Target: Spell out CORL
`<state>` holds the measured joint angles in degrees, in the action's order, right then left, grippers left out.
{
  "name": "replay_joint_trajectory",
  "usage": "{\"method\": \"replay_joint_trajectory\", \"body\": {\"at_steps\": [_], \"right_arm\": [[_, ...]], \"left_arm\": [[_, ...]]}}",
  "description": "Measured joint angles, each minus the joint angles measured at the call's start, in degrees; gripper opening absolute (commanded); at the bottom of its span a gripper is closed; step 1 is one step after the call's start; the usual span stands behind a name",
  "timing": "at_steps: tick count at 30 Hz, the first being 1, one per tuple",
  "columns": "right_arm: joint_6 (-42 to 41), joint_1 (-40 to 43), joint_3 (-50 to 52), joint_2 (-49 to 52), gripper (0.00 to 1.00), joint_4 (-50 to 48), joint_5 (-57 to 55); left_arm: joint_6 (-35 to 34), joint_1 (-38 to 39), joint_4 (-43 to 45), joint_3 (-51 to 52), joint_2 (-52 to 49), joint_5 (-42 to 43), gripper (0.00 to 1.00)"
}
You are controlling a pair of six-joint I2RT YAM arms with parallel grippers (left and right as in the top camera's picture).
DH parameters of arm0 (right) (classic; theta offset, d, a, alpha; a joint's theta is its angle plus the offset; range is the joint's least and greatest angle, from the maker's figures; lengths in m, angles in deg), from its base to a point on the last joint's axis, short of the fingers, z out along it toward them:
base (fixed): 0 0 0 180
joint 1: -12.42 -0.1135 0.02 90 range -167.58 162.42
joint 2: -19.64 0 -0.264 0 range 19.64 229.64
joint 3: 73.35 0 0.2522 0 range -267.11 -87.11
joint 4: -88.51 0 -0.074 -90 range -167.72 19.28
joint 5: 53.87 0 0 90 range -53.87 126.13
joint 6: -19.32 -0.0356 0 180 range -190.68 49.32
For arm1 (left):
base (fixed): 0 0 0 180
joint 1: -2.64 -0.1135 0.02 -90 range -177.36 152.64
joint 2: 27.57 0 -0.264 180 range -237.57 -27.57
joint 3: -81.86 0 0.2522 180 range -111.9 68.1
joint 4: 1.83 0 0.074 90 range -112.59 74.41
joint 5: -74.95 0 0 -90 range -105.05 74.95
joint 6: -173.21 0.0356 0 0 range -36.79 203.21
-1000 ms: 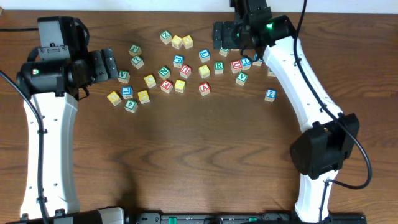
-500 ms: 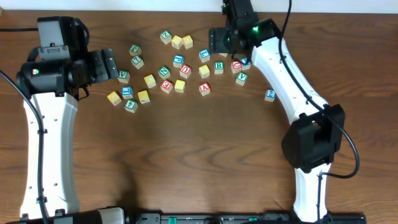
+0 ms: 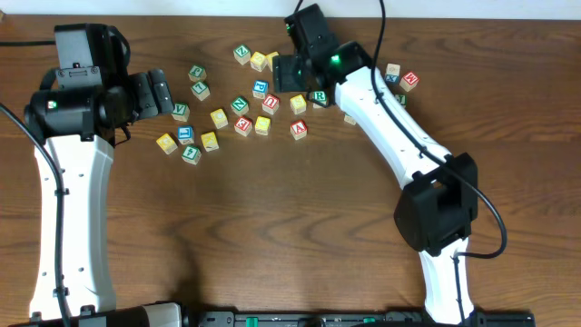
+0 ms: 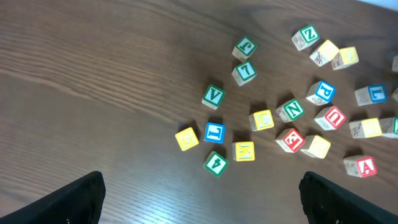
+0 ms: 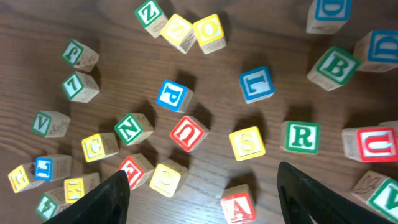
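4 task cubes lie apart among other letter cubes [image 5: 189, 133] on the wooden table [image 3: 272, 227], with the yellow O cube [image 5: 209, 32] farthest, the blue L cube [image 5: 256, 84] and green R cube [image 5: 302, 137] nearer, and the yellow C cube [image 5: 99, 147] toward the left arm, while the left gripper [image 4: 200, 183] and right gripper [image 5: 202, 174] both stand open, holding nothing.

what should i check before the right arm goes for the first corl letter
1. right gripper open with nothing in it: ok
2. green R cube face up, gaps on both sides: ok
3. blue L cube standing apart from other cubes: ok
4. yellow O cube free of its neighbour: not ok, it touches the yellow cube beside it
5. yellow C cube free of the green N cube: cannot tell, they sit very close
6. left gripper open and empty: ok
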<state>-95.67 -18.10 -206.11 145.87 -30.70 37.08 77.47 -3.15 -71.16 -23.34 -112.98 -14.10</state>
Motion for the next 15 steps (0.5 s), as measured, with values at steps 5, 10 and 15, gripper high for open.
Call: {"method": "replay_joint_trajectory", "body": {"at_steps": [5,10,15], "right_arm": [[-0.9,0.7,0.0,0.0,0.74,1.9,-0.7],[-1.1,5.2,0.0,-0.3,0.74,5.8,-1.1],[-1.1,11.1,0.0,-3.7,0.77,12.0,-4.0]], "left_arm": [[-3.9,1.3,1.2,0.0,-1.2,0.2,0.97],[-8.5,5.1,4.9,-0.2,-7.7,0.3,0.93],[-14.3,8.2,8.4,-0.2,-16.2,0.5,0.84]]}}
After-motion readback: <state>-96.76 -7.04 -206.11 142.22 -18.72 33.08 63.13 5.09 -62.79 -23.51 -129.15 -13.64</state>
